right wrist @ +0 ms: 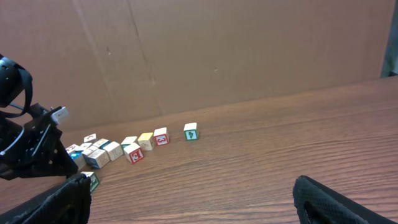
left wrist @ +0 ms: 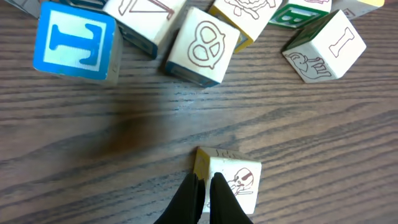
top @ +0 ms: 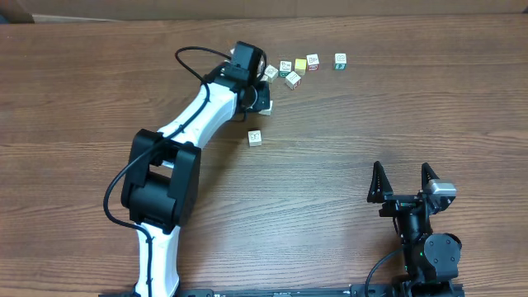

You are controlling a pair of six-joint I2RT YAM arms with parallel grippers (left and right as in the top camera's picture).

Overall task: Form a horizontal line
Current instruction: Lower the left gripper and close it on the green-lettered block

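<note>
Room is plentiful: bare table [top: 429,107] runs from 1 to 4 o'clock. The line [top: 313,61] lies near the 12 o'clock edge, unevenly spaced, with a cluster [top: 271,72] just off its 9 o'clock end. My left arm [top: 198,115] stretches diagonally toward 12. Its left gripper [left wrist: 206,186] is pinched closed and empty, tips against one cube [left wrist: 239,177]. My right gripper [top: 404,175] sits at 5 o'clock, spread wide, holding nothing.

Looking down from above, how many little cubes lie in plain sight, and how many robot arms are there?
Little cubes: 7 (others hide beneath the left arm)
Robot arms: 2 (left arm, right arm)
Total: 9
</note>
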